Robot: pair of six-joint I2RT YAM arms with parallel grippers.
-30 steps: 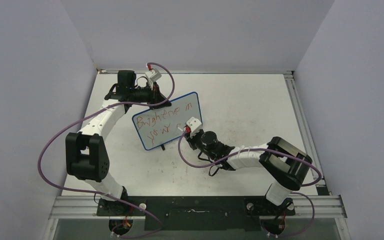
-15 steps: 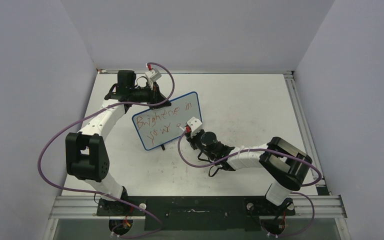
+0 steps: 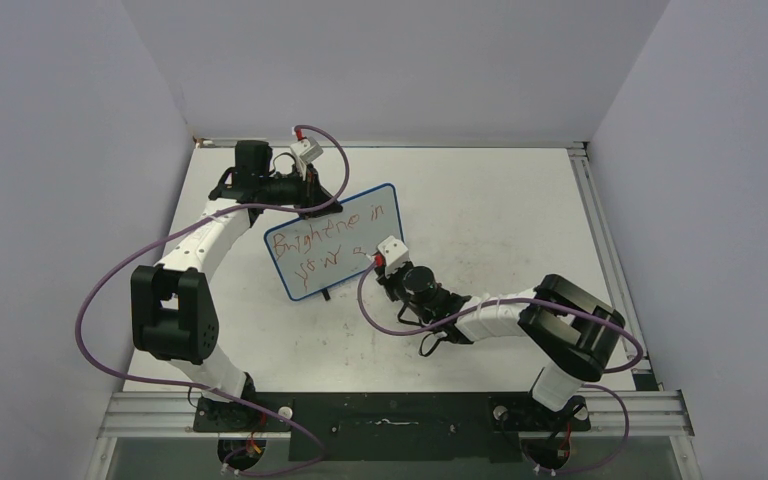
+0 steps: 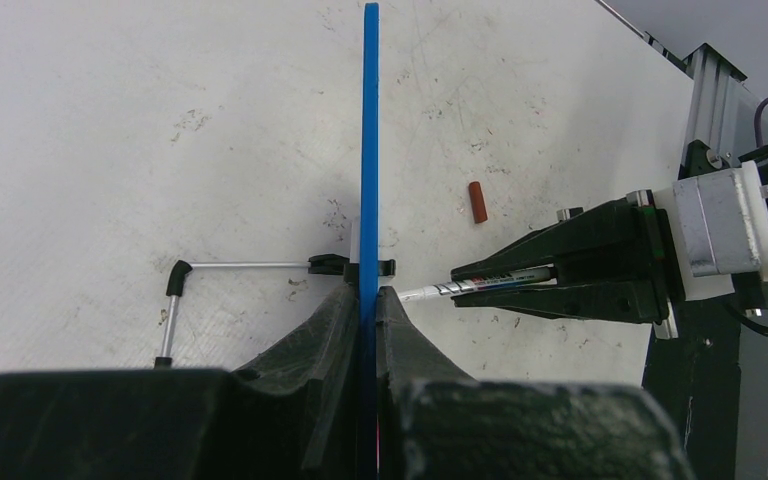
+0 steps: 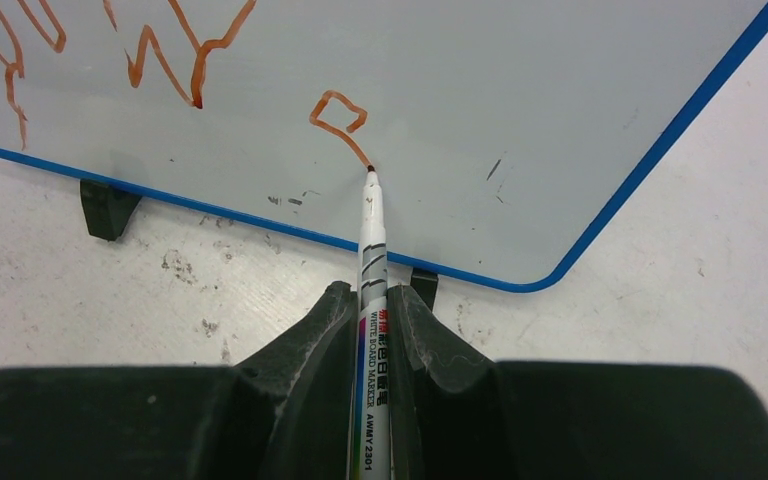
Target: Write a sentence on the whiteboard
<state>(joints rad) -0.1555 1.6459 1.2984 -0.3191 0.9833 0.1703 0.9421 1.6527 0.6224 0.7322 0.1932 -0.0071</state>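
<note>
Marker point(image 5: 370, 215) in low right gripper point(image 5: 368, 292) touches whiteboard point(image 5: 520, 120); left gripper point(image 4: 367, 295) clamps it.

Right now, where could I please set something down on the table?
Bare table lies between the whiteboard and the right rail, and along the near rail. Crowded at the whiteboard: left claw clamps its edge, right claw holds the marker to it.
</note>
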